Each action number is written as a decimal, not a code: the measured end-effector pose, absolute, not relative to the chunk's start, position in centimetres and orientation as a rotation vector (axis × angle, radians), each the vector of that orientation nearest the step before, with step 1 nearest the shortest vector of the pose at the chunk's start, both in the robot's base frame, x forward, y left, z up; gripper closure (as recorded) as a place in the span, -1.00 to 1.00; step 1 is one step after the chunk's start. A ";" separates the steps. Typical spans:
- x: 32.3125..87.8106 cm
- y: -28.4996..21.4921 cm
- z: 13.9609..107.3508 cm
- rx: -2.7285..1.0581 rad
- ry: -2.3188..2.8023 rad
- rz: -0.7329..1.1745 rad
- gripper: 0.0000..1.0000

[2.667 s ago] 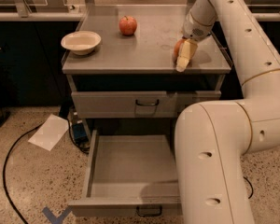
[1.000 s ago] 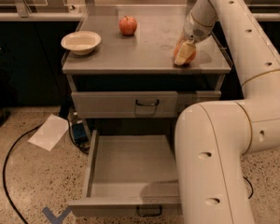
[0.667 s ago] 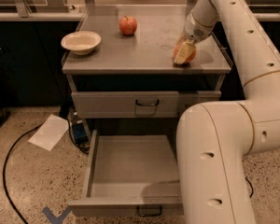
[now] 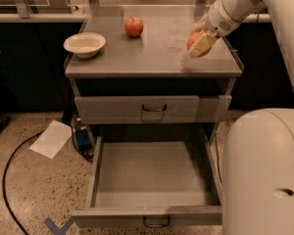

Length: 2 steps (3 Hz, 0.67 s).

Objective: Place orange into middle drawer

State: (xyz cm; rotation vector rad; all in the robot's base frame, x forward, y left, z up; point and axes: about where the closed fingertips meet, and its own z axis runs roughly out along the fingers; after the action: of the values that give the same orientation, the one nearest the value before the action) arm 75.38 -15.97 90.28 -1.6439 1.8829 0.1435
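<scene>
Nearest me, beside the bulky white robot base (image 4: 264, 180), the wide shallow grey metal middle drawer (image 4: 152, 175) stands pulled fully out, its floor bare, its dark bail handle (image 4: 156, 223) facing me; so the opening is done and nothing has gone in yet; above it the matching upper drawer (image 4: 152, 109) is shut flush; on the flat grey metal cabinet top (image 4: 137, 58) a shallow white bowl (image 4: 84, 44) sits at the left; over at the right edge the smooth bright round orange (image 4: 191, 40) is lifted clear of the surface; the cream two-finger gripper (image 4: 200, 45) reaches down from the white arm and looks clenched around it, one finger lying across the fruit's front; further back a redder apple (image 4: 134, 27) rests well apart, untouched; by my reckoning the grasp is made, and what is left is the carry forward and down past the cabinet's edge, and the release inside the open drawer.
</scene>
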 end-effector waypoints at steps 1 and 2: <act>72.0 -15.9 95.4 -1.558 1.783 0.132 1.00; 67.8 -15.2 97.4 -1.520 1.703 0.152 1.00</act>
State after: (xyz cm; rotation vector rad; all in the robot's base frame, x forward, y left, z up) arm 67.81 -15.16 97.43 -1.5196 1.7029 0.1517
